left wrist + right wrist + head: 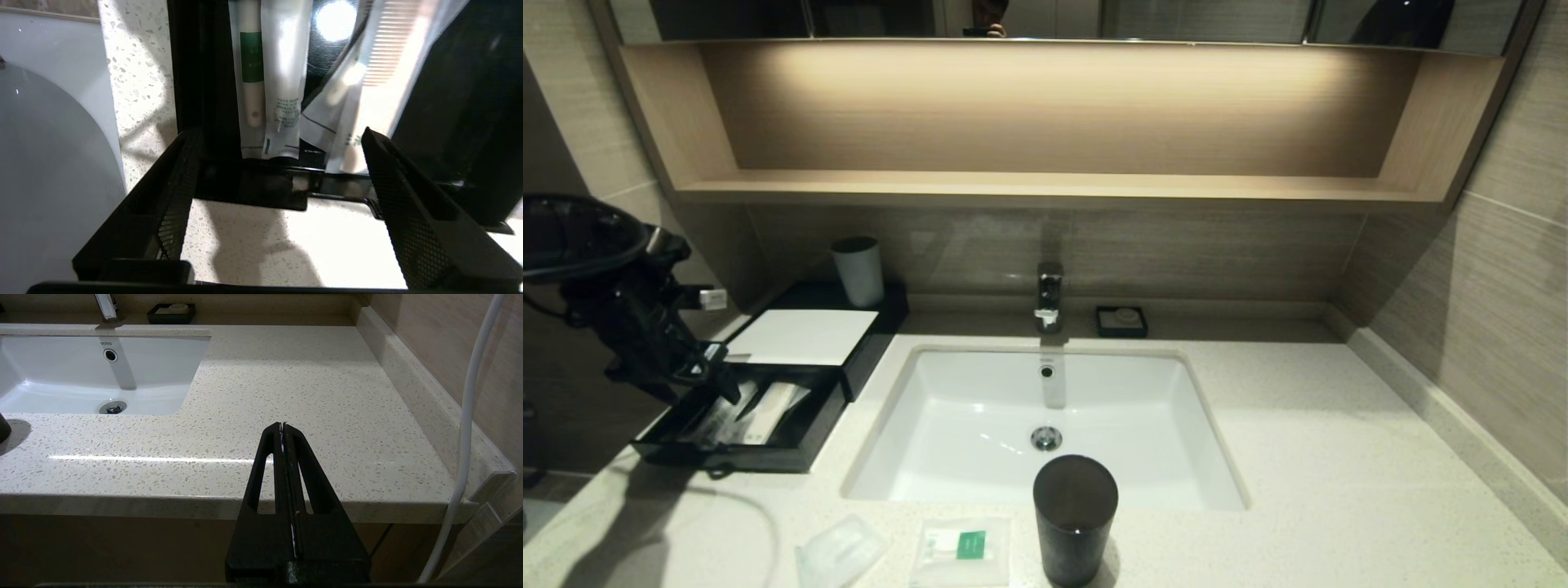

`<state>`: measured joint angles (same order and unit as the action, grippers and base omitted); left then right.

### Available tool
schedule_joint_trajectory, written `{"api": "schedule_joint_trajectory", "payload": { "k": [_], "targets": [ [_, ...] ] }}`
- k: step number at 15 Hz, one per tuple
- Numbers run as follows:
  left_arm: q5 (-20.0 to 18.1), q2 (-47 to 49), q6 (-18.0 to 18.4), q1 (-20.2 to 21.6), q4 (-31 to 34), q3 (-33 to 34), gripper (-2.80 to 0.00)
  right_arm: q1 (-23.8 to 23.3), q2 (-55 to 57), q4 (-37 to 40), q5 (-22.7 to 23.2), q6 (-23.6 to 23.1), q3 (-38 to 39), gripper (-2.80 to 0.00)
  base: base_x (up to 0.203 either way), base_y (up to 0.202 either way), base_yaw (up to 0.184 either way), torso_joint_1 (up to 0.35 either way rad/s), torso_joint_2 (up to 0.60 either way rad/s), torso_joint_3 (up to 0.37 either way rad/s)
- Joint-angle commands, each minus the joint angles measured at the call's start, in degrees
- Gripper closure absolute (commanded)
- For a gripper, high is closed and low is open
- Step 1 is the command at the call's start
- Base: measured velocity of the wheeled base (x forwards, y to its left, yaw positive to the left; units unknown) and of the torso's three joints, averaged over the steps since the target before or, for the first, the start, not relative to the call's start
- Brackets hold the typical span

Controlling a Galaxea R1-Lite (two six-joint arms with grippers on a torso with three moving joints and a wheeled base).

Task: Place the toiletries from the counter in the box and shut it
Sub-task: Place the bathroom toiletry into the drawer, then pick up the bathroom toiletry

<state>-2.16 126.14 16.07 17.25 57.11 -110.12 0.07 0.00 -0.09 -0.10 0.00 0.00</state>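
Observation:
The black box [882, 314] with a white panel on top stands left of the sink, its front drawer [805, 441] pulled out. Long wrapped sleeves lie in the drawer, among them a toothbrush sleeve [250, 81] and a comb packet [382, 77]. My left gripper [719, 377] is open and empty above the drawer's left front; in the left wrist view the left gripper [280, 134] spans the drawer's front wall [249, 190]. A clear packet [840, 551] and a square white sachet with green label [962, 549] lie on the counter [1339, 457] at the front. My right gripper [282, 426] is shut and empty.
A tall dark cup [1075, 518] stands right of the sachet at the sink's front edge. A white cup [859, 271] stands on the back of the box. The faucet [1049, 294] and a black soap dish [1121, 321] are behind the sink [980, 408].

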Motion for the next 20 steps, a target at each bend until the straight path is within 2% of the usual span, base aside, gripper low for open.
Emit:
{"api": "schedule_joint_trajectory", "payload": {
  "k": [1, 5, 6, 8, 12, 20],
  "targets": [
    [-1.05, -3.94, 0.03, -0.18, 0.62, 0.1, -2.8, 0.01, 0.0, 0.0, 0.01, 0.0, 0.09, 0.0, 0.0, 0.0, 0.0, 0.0, 0.0, 0.0],
    [-4.8, -10.02, -0.51, -0.81, 1.23, 1.24, -2.8, 0.01, 0.0, 0.0, 0.01, 0.0, 0.09, 0.0, 0.0, 0.0, 0.0, 0.0, 0.0, 0.0],
    [-6.19, -11.62, -0.53, -1.03, 1.38, 1.91, 0.0, 0.01, 0.0, 0.0, 0.01, 0.0, 0.09, 0.0, 0.0, 0.0, 0.0, 0.0, 0.0, 0.0],
    [-8.19, -14.36, -0.36, -2.82, 2.26, 3.37, 0.0, 0.01, 0.0, 0.0, 0.01, 0.0, 0.04, 0.0, 0.0, 0.0, 0.0, 0.0, 0.0, 0.0],
    [-8.64, -18.82, -1.27, -8.76, 2.49, 9.93, 0.0, 0.01, -0.04, 0.0, 0.01, 0.0, 0.02, 0.0, 0.0, 0.0, 0.0, 0.0, 0.0, 0.0],
    [-8.92, -28.06, -12.39, -18.82, 2.05, 22.99, 0.0, 0.01, 0.0, 0.0, 0.01, 0.0, 0.09, 0.0, 0.0, 0.0, 0.0, 0.0, 0.0, 0.0]
  ]
}}
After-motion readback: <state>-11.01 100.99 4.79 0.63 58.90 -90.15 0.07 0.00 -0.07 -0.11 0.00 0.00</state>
